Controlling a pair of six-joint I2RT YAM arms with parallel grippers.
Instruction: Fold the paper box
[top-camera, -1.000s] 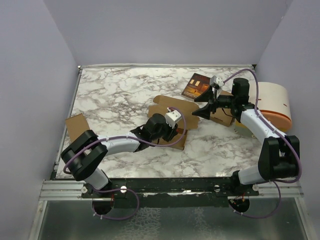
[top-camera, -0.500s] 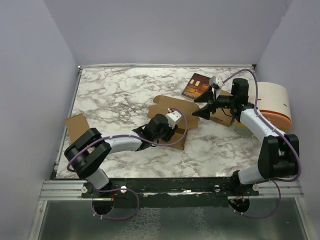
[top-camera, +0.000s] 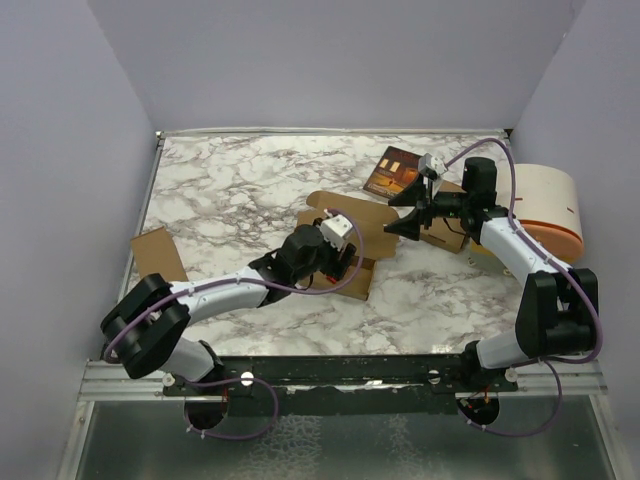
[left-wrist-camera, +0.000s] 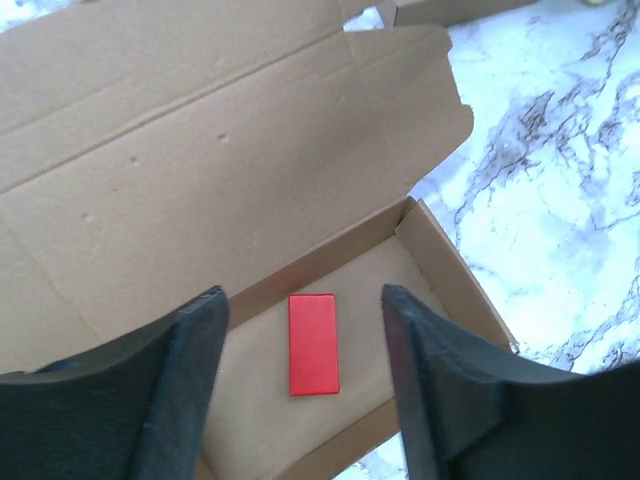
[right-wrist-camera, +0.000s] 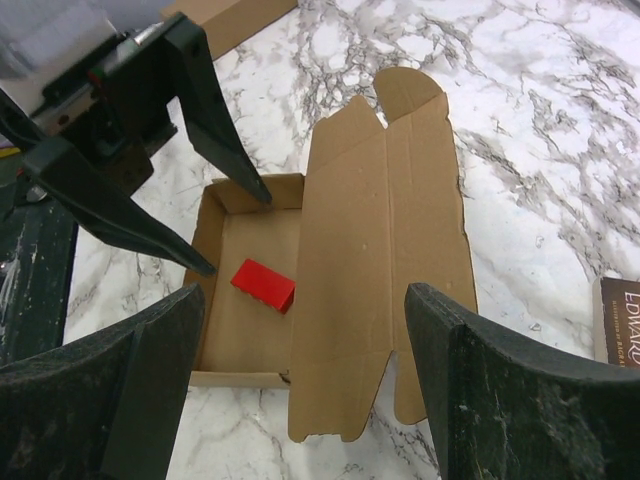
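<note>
Paper box (top-camera: 352, 222) sits on the table (top-camera: 230, 190) just right of centre in the top view. It is unfolded: the shallow tray lies toward the bottom of the frame, and the lid panel with its tabs is laid open toward the top. A small red block (left-wrist-camera: 313, 343) lies on the tray floor. The left arm runs from its base at lower left diagonally up to the centre, forearm low and wrist raised over the tray. The left hand (top-camera: 340, 262) points down into the tray with its fingers spread well apart on either side of the red block, gripping nothing. In the right wrist view its tips are at the tray's rim, but I cannot tell if they touch it. The right arm rises along the right edge, bends at the elbow and reaches left. The right hand (top-camera: 392, 215) hovers by the upper right of the lid, spread wide and empty. A dark printed booklet (top-camera: 392, 172) lies just above it. A white drum with an orange band (top-camera: 545, 205) is at the far right. A loose cardboard piece (top-camera: 158, 255) lies at the left edge, well apart from the box.
</note>
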